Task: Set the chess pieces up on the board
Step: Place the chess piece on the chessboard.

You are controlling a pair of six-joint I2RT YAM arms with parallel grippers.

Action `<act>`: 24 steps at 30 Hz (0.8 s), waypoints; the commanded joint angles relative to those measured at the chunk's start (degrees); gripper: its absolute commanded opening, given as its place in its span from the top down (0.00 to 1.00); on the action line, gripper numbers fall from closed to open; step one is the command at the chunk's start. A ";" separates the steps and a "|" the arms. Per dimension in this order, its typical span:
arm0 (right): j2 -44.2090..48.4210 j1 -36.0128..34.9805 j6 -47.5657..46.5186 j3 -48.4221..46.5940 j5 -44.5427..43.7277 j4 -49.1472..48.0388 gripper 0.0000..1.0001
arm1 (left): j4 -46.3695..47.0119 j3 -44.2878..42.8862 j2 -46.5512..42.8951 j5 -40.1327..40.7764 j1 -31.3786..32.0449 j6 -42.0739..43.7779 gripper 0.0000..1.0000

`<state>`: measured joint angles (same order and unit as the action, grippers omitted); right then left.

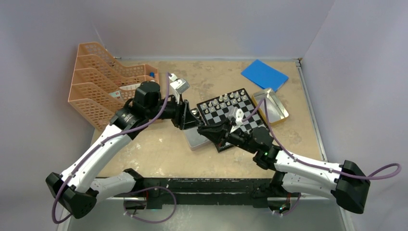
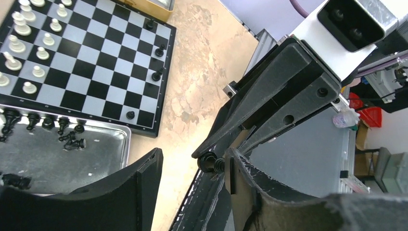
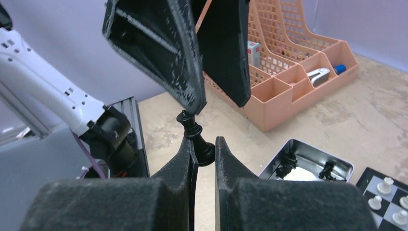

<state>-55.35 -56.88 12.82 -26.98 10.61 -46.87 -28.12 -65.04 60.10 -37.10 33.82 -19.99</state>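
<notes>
Right gripper (image 3: 204, 147) was clamped nearly closed on the base of one black piece (image 3: 192, 132). It held the piece tilted in the air between the two arms, and in the top view that was over the tin (image 2: 103, 159) just beside the board (image 2: 103, 72).

Left gripper (image 2: 193, 161) was parted, with jaws standing either side of that piece and gripping nothing. From the right wrist I saw one left fingertip (image 3: 190, 96) right at the piece's head, but I couldn't tell whether it touched.

White pieces (image 2: 37, 71) stood in two rows along one side of the board. Four black pieces (image 2: 156, 75) stood on squares near the opposite edge. More loose black pieces (image 2: 48, 124) were in the tin, some upright along its board-side wall and a couple lying down.
</notes>
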 commanded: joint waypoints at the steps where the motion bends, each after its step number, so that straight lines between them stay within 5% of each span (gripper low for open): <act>1: -0.21 -0.16 6.54 -2.74 -5.96 -2.47 1.00 | 4.52 -0.37 1.60 -4.97 0.01 0.15 0.50; 12: -2.83 -0.13 11.04 -3.67 -7.91 -0.09 1.00 | 5.61 -0.43 1.62 -4.39 0.01 2.68 0.48; 24: -4.64 -0.08 14.74 -4.80 -9.26 0.06 1.00 | 0.29 -2.19 5.92 2.97 1.79 8.01 0.71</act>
<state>-59.86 -56.82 25.23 -28.82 2.39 -44.01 -27.07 -65.06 65.69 -37.78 34.57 -15.27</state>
